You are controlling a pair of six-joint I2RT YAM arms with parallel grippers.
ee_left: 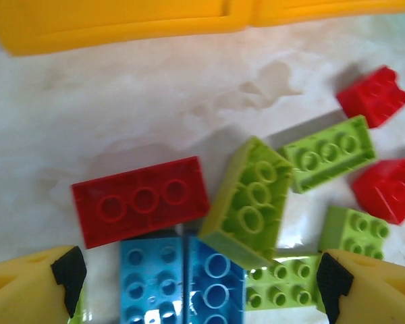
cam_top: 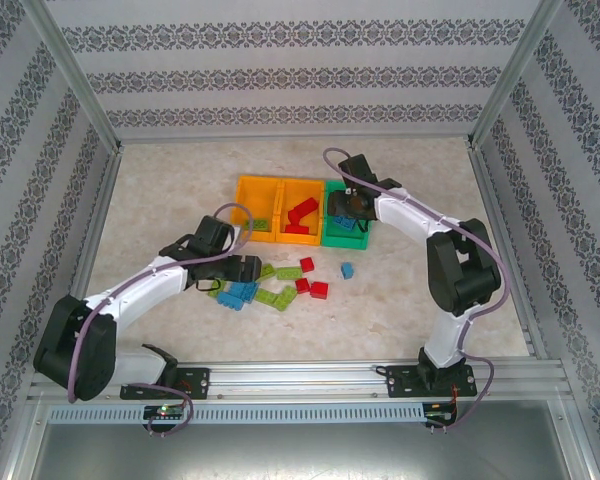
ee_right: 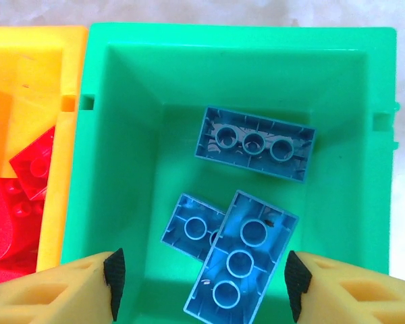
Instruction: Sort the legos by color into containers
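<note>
Green plastic bin [ee_right: 121,135] at the right end of the joined row; two orange-yellow bins [cam_top: 265,184] to its left, red pieces [cam_top: 300,215] in the middle one. Right gripper [ee_right: 201,280] above the green bin, jaws spread, gripping nothing. Left gripper [ee_left: 199,277] low over the loose pile on the table, jaws wide, pads either side of the heap, nothing grasped.

Risk, as judged: closing here likely to catch both blue bricks [ee_left: 148,277], side by side and touching, along with the lime brick [ee_left: 250,202] tilted against them. Result: mixed colours lifted together, or one piece squeezed out sideways. Cause: crowding, with pads straddling several pieces at once. Lesser risk: tilted lime brick toppling and scattering its neighbours.

Orientation: red oblong brick [ee_left: 142,200] underside up, long axis nearly across the left wrist view, right end slightly higher. In the green bin, upper blue oblong [ee_right: 255,143] underside up, long axis roughly left to right; lower blue oblong [ee_right: 239,263] running lower-left to upper-right, partly atop a smaller blue brick [ee_right: 185,228].
</note>
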